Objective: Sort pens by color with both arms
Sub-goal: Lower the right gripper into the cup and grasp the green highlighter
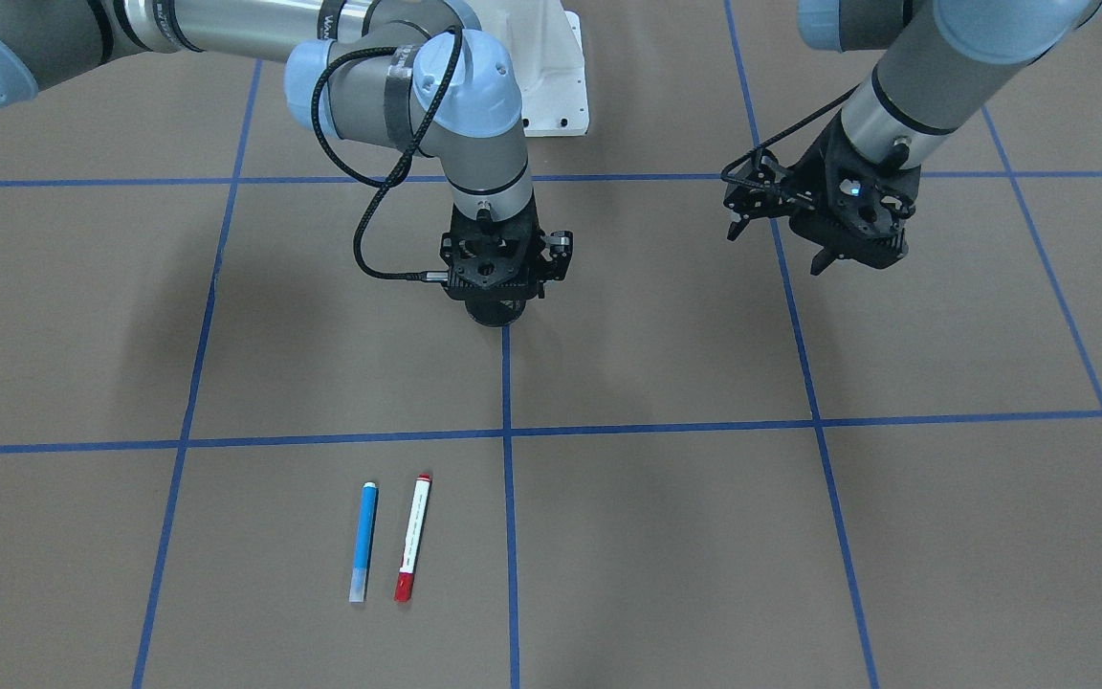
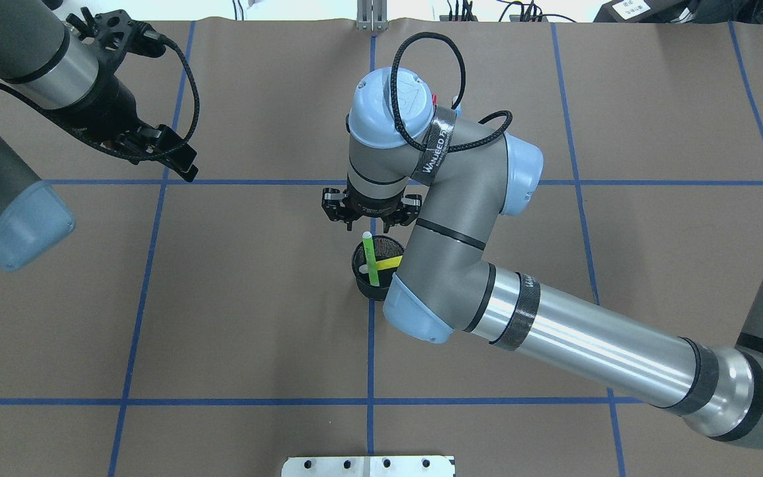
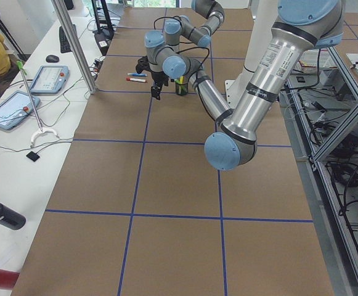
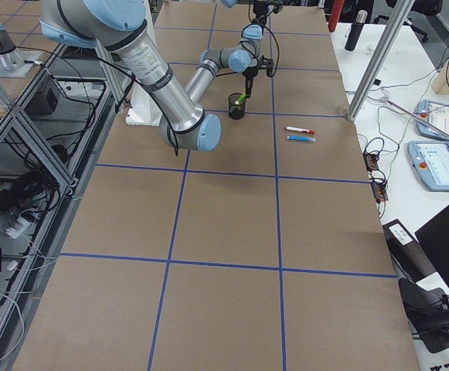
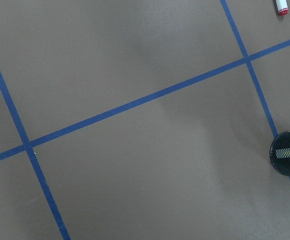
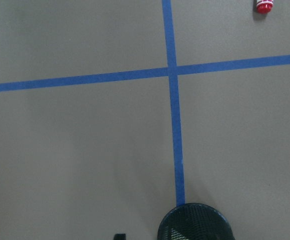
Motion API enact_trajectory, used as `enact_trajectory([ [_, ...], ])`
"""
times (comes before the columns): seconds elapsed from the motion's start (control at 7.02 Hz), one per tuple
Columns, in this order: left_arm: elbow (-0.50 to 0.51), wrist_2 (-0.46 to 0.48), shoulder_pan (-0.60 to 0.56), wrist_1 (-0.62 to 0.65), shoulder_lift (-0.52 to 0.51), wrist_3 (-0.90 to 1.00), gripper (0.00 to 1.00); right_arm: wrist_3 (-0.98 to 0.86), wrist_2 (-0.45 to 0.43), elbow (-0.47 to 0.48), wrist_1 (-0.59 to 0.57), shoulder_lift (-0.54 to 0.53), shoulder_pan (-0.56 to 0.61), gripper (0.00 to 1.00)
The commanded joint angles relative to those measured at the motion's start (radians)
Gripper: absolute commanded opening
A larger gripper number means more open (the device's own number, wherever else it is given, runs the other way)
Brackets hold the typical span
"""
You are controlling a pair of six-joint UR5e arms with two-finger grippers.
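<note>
While the green pen (image 2: 369, 260) and the yellow (image 2: 388, 264) stand crossed in the mesh cup (image 2: 367, 291), the blue (image 1: 363, 542) and the red (image 1: 412, 538) lie side by side on the table (image 1: 666, 536), well apart from it. Green leans with its top out over the rim, towards the right gripper (image 1: 499, 277), which hangs pointing down just beside the cup. Its jaws are part open.

Green looks the likelier pick. A good grasp would straddle the free top of the barrel above the rim. The lift should follow the pen's lean, so that yellow is not dragged along nor the light cup tipped.

The left gripper (image 1: 776, 247) hovers spread and empty, off to its own side.
</note>
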Motion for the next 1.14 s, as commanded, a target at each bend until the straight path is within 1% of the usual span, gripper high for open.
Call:
enact_trajectory([
  [0.0,-0.001,0.000,0.001,0.000,0.000,-0.006,0.99,-0.034,0.009,0.013,-0.034,-0.004,0.010,0.61],
  [0.14,-0.001,0.000,0.001,0.000,0.000,-0.006,0.99,-0.041,0.009,0.009,-0.035,0.000,0.007,0.60],
  [0.43,0.000,0.002,0.001,0.000,0.000,-0.006,0.99,-0.058,0.009,-0.013,-0.035,0.000,-0.005,0.54],
  [0.57,0.000,0.000,0.001,0.000,0.000,-0.006,0.99,-0.066,0.009,-0.016,-0.037,0.000,-0.010,0.46],
  [1.0,0.002,0.002,0.001,0.000,0.000,-0.006,0.99,-0.067,0.014,-0.014,-0.055,0.005,-0.013,0.45],
])
